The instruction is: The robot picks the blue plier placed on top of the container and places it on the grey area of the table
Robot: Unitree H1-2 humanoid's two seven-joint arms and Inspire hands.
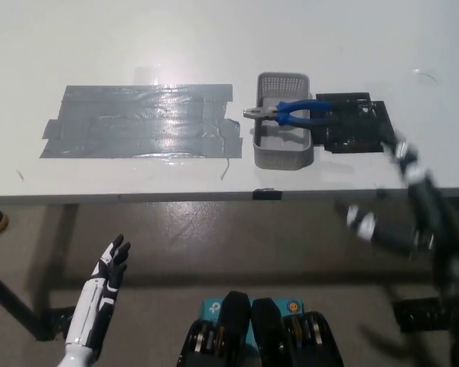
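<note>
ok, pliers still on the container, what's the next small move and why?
Probably bring the right robot hand up and left toward the pliers. They lie across the container, ungrasped, and the hand sits blurred off the table's near right, short of the handles. The left robot hand rests low, below the table edge.

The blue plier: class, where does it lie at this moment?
In the head view, the blue plier lies across the top of the grey container, right of the grey area, with the black right hand nearby.
</note>
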